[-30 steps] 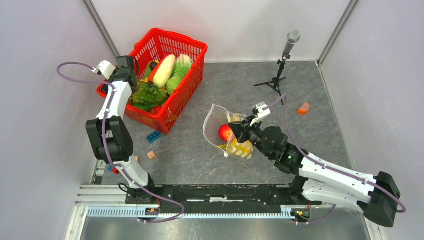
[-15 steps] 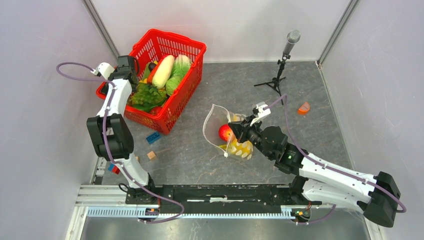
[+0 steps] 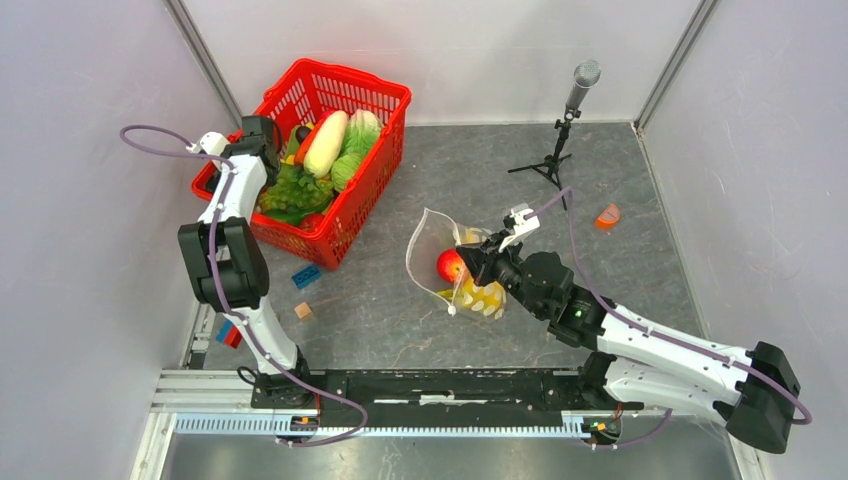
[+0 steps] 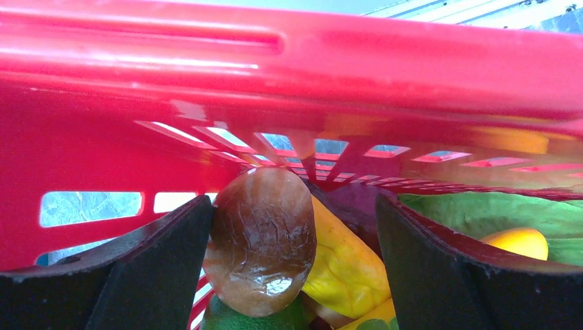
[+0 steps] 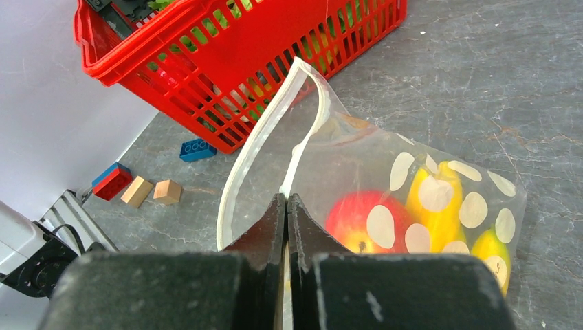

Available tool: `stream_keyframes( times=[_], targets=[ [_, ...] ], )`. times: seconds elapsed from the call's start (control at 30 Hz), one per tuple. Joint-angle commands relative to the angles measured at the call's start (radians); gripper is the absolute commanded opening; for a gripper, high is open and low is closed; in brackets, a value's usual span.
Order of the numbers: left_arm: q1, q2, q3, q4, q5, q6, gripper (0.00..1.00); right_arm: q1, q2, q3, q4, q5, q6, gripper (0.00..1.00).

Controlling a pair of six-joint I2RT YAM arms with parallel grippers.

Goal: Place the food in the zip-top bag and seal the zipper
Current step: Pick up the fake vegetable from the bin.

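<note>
Left claw (image 4: 295, 268) is inside the basket (image 3: 345, 215), far left. Its jaws stand wide, straddling a glossy brown piece (image 4: 261, 240); nothing is gripped. Right claw (image 5: 287, 206) is fully closed, pinching the bag (image 5: 357, 158) at its zipper (image 5: 254, 151). Bag lies on the bench (image 3: 450, 160) mid-scene, right of the basket, mouth gaping. Apple (image 5: 361, 223) and banana (image 5: 440, 199) sit inside the bag.

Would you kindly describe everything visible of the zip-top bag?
The zip-top bag is clear, floppy plastic printed with white round dots. It lies on the grey table, mouth gaping toward the red basket, its whitish zipper curving in a loop. A red apple and yellow fruit sit inside. The right tool, shut, pinches its rim.
</note>
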Motion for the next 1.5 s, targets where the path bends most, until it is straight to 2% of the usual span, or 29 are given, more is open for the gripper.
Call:
stream_keyframes(
  times=[0.0,0.1,0.23,0.33,0.43,0.6,0.8,1.07,1.23,1.47],
  targets=[
    [0.009,0.037,0.017,-0.118,0.023,-0.053,0.93,0.001,0.012,0.040,0.018,0.022,0.006,0.04],
    [0.001,0.014,0.020,-0.128,0.009,-0.051,0.93,0.001,0.022,0.042,0.020,0.020,0.006,0.04],
    [-0.018,-0.007,0.046,-0.231,-0.026,-0.137,0.93,0.001,0.028,0.036,0.036,0.021,0.009,0.04],
    [-0.040,0.008,0.123,-0.340,-0.042,-0.176,0.94,0.001,0.036,0.038,0.040,0.015,0.010,0.04],
    [-0.064,0.023,0.167,-0.372,-0.049,-0.179,0.94,0.002,0.040,0.039,0.041,0.007,0.012,0.04],
    [-0.067,0.038,0.137,-0.436,-0.062,-0.271,0.95,0.001,0.031,0.034,0.041,0.008,0.012,0.04],
    [-0.064,0.084,0.146,-0.438,-0.071,-0.279,1.00,0.001,0.017,0.028,0.029,0.014,0.011,0.04],
    [-0.037,0.121,0.137,-0.409,-0.082,-0.245,1.00,0.002,-0.001,0.014,0.019,0.040,0.002,0.04],
    [-0.025,0.085,0.072,-0.290,-0.078,-0.164,0.92,0.001,0.010,0.016,0.022,0.036,0.000,0.04],
    [-0.016,0.063,0.048,-0.246,-0.033,-0.130,0.62,0.001,0.024,0.019,0.023,0.027,0.004,0.04]
  ],
)
